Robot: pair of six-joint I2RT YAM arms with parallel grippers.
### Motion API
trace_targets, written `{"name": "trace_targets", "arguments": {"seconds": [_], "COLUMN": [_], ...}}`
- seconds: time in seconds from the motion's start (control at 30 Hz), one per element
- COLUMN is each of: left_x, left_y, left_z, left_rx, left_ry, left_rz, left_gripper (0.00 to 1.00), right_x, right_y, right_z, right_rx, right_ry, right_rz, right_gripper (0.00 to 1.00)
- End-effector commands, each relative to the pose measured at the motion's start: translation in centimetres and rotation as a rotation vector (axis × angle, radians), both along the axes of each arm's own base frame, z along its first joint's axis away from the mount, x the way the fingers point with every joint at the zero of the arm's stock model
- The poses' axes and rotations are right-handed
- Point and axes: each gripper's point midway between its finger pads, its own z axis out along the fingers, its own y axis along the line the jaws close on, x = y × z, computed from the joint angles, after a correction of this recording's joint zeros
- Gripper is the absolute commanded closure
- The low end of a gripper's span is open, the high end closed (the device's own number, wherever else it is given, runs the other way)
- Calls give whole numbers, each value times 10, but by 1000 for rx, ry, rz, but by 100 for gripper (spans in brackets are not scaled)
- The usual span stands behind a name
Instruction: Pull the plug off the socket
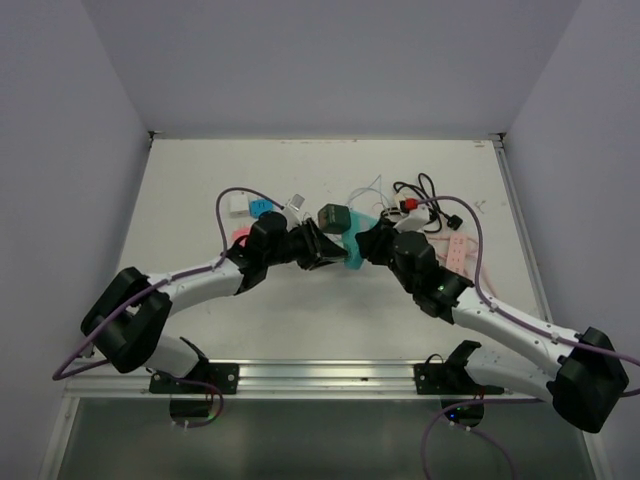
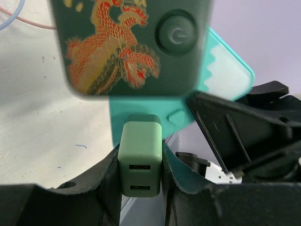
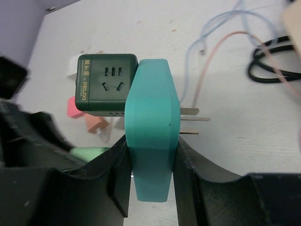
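The pale green plug (image 2: 139,157) is seated in the teal socket (image 3: 151,117), its long axis running straight out from that socket into the left pincer (image 2: 140,165), which is clenched on its sides. The socket is clamped from the opposite side by the right pincer (image 3: 151,155), over the white table (image 1: 300,320), with pale walls (image 1: 330,60) well apart from it.

The dark green socket cube (image 3: 106,82) carries one brand on its side, printed sideways in pale letters: "DELIXI", after a small cross and a few characters too small to read. On another face of the cube a round button (image 2: 176,34) bears the power sign, beside a red and gold dragon picture (image 2: 110,47). No other writing can be read.
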Motion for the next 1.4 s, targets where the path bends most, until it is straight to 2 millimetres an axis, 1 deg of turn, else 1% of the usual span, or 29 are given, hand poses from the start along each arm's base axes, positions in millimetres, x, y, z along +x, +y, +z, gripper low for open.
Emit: {"name": "trace_targets", "arguments": {"seconds": [0.0,0.1,0.17,0.2,0.3,0.37,0.4,0.43,0.47,0.5,0.53,0.57,0.6,0.63,0.67,0.7,0.73,0.77,0.83,0.87,0.9,0.93,0.97,1.07,1.2,1.23,1.27,1.33,1.37], "left_x": [18,15,14,12,13,18,18,20,26,30,33,42,45,48,56,60,65,72,83,91,96,101,106,117,121,120,120,115,113], "left_y": [12,17,19,21,32,45,53,58,72,80,88,102,109,115,124,127,130,137,143,150,152,155,160,166,173,175,178,183,186], "left_z": [52,57,55,59,51,40,29,24,13,9,3,-5,-10,-16,-23,-25,-27,-37,-42,-53,-54,-58,-66,-72,-64,-63,-58,-57,-49], "left_rx": [-101,-104,-85,-83,-23,23,47,61,97,109,129,167,189,216,237,248,253,276,288,305,308,313,319,319,319,327,344,379,392], "left_ry": [-129,-143,-144,-153,-155,-143,-125,-122,-110,-113,-113,-122,-118,-130,-121,-121,-125,-111,-113,-90,-87,-77,-57,-41,-51,-52,-72,-64,-94], "left_rz": [96,104,104,103,115,126,133,137,153,167,180,204,220,221,246,253,262,274,293,310,318,327,335,351,367,370,377,375,375], "left_gripper": [100,100,100,100,100,100,100,100,100,100,100,100,100,99,98,97,93,92,87,85,82,75,72,61,45,38,36,29,28], "right_x": [6,5,5,5,7,6,7,5,3,4,1,-1,-2,-4,-8,-10,-13,-14,-19,-20,-23,-25,-26,-31,-34,-34,-35,-35,-35], "right_y": [-74,-84,-89,-86,-78,-72,-70,-66,-59,-59,-52,-47,-43,-39,-30,-25,-22,-19,-12,-10,-6,-6,-4,-1,-5,-5,-4,-5,-3], "right_z": [-27,-32,-36,-33,-15,-6,6,10,20,25,32,38,49,55,59,69,70,74,80,84,85,83,84,80,75,74,73,72,73], "right_rx": [-221,-259,-279,-267,-225,-208,-188,-179,-164,-158,-149,-146,-134,-142,-136,-129,-139,-139,-141,-142,-140,-151,-153,-169,-179,-180,-182,-189,-186], "right_ry": [11,24,34,30,-15,-30,-50,-56,-73,-80,-93,-104,-123,-138,-143,-159,-158,-164,-174,-179,-181,-175,-175,-164,-157,-156,-156,-152,-156], "right_rz": [-271,-303,-322,-308,-262,-232,-222,-193,-154,-155,-106,-70,-44,-10,54,82,114,136,195,208,241,253,266,304,304,305,311,313,316], "right_gripper": [100,100,100,100,100,100,100,100,100,100,100,100,100,100,100,100,100,100,100,100,100,100,100,100,100,100,100,100,100]}}
